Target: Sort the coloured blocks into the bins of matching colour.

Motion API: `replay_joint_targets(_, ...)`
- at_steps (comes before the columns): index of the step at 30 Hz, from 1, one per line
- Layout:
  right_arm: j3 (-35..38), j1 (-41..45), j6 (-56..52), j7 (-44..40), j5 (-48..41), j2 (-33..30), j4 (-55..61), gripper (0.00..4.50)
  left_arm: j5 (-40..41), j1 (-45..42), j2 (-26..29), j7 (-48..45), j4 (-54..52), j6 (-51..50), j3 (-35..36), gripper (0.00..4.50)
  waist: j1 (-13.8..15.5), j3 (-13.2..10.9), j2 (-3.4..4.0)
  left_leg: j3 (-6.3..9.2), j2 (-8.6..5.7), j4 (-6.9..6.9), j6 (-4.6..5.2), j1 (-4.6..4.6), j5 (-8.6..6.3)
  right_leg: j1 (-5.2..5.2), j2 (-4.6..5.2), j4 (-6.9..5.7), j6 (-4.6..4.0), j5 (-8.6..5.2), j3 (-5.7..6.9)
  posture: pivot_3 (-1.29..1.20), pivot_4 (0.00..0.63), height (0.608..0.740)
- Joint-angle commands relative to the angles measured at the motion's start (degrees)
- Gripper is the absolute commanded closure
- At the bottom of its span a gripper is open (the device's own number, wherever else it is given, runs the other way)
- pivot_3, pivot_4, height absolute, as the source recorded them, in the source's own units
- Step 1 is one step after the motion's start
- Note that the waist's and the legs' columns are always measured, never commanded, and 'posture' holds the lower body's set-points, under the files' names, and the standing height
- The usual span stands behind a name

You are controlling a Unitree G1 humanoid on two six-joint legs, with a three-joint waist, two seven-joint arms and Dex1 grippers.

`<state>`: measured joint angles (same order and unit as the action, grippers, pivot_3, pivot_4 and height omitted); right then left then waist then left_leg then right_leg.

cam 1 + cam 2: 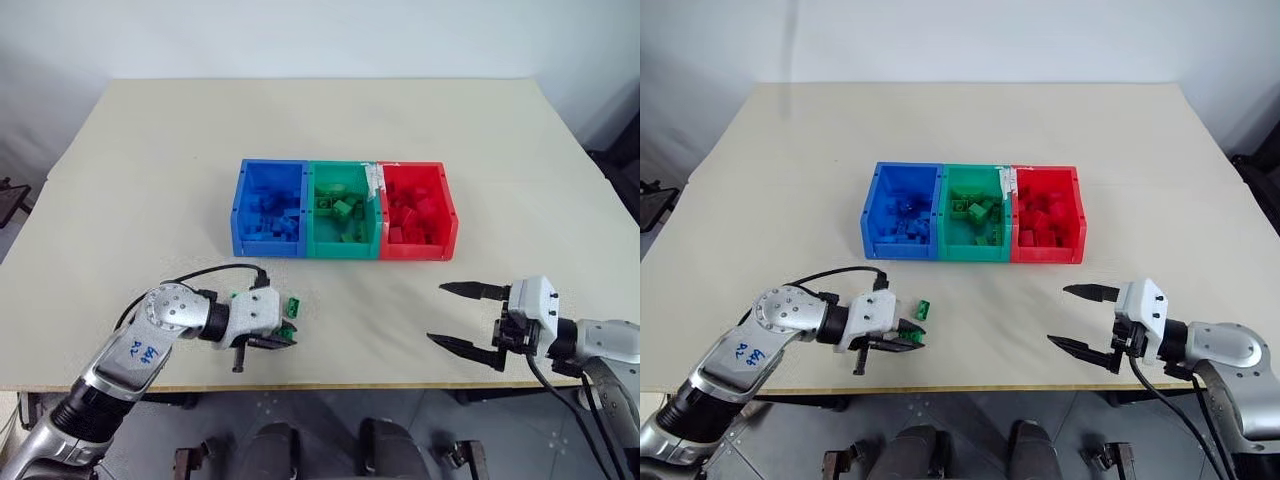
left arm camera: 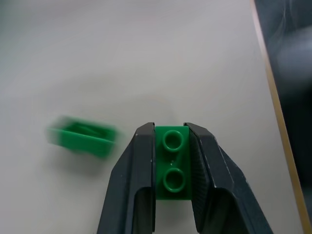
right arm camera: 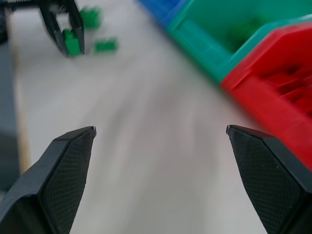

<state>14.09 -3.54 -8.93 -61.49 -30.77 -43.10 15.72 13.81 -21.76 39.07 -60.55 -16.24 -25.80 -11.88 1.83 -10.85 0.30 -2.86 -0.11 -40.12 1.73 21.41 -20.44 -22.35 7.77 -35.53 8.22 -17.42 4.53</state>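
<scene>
My left gripper [image 2: 169, 127] is shut on a small green block [image 2: 171, 165] low over the table's near edge, its two studs showing between the black fingers. A second green block [image 1: 293, 305] lies loose on the table just beyond that gripper [image 1: 280, 340]. The right wrist view shows one more green block [image 3: 90, 17] behind it. The three joined bins stand mid-table: blue [image 1: 237, 215], green [image 1: 343, 250] and red [image 1: 420, 250], each with blocks of its own colour inside. My right gripper [image 1: 436, 313] hovers open and empty at the near right, in front of the red bin.
A white tag [image 1: 374, 178] sits on the wall between the green and red bins. The table's front edge [image 1: 400, 384] runs just under both grippers. A black cable [image 1: 215, 270] loops over my left wrist.
</scene>
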Motion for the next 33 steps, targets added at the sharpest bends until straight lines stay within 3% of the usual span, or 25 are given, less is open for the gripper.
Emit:
replay_joint_targets(1,4.4,-1.9,-1.3,5.5,-2.7,2.6,4.3,0.00,3.8,-8.3,-5.8,5.4,3.7,-0.8,5.4,3.99,0.3,0.0,-0.03,0.06,-0.05,-0.04,0.02,0.01,0.01,0.04,0.02,0.00,0.03,0.02,-0.01,0.00,0.150,0.740)
replay_joint_targets(4,6.0,-4.0,-1.6,9.6,-2.9,5.3,6.5,0.00,2.2,-15.7,-11.9,10.8,11.8,2.8,6.9,3.99,0.5,0.0,-0.03,0.01,-0.08,-0.04,0.02,-0.07,0.02,0.10,-0.01,0.03,0.08,0.04,-0.02,0.00,0.150,0.740)
replay_joint_targets(12,5.7,-7.1,-0.3,14.4,-1.2,8.8,9.8,0.00,-5.0,-28.9,-20.8,14.7,36.4,19.6,4.5,3.99,0.4,0.0,-0.04,-0.19,-0.24,0.03,0.00,-0.06,0.03,0.02,-0.17,0.08,0.09,0.05,-0.07,0.00,0.150,0.740)
replay_joint_targets(17,5.4,-7.7,0.2,15.5,-0.6,9.4,10.4,0.00,-7.0,-30.9,-23.2,16.1,41.6,23.6,4.4,2.39,0.0,0.0,-0.05,-0.26,-0.22,0.08,0.01,-0.04,0.03,-0.05,-0.19,0.08,0.09,0.05,-0.08,0.00,0.150,0.740)
replay_joint_targets(21,4.9,-7.2,0.5,14.9,-0.4,9.1,9.8,0.00,-5.0,-27.3,-20.4,11.9,37.6,24.2,5.8,1.14,-0.4,0.0,-0.05,-0.25,-0.20,0.07,0.01,0.00,0.03,-0.07,-0.18,0.08,0.09,0.05,-0.08,0.00,0.150,0.740)
replay_joint_targets(24,4.0,-5.2,0.4,13.1,-0.3,8.1,8.0,0.00,-3.2,-21.4,-15.3,8.3,32.4,25.5,8.3,0.21,-1.0,0.0,-0.03,-0.31,-0.14,0.11,0.00,-0.07,0.03,-0.09,-0.20,0.07,0.09,0.05,-0.10,0.00,0.150,0.740)
replay_joint_targets(33,-0.3,4.9,1.0,6.4,0.4,6.3,-1.3,0.00,6.5,0.6,-1.1,0.6,15.6,23.6,20.1,0.21,-1.2,0.0,-0.04,-0.18,0.04,0.07,-0.01,-0.09,0.02,-0.05,-0.05,0.00,0.07,0.04,-0.10,0.00,0.150,0.740)
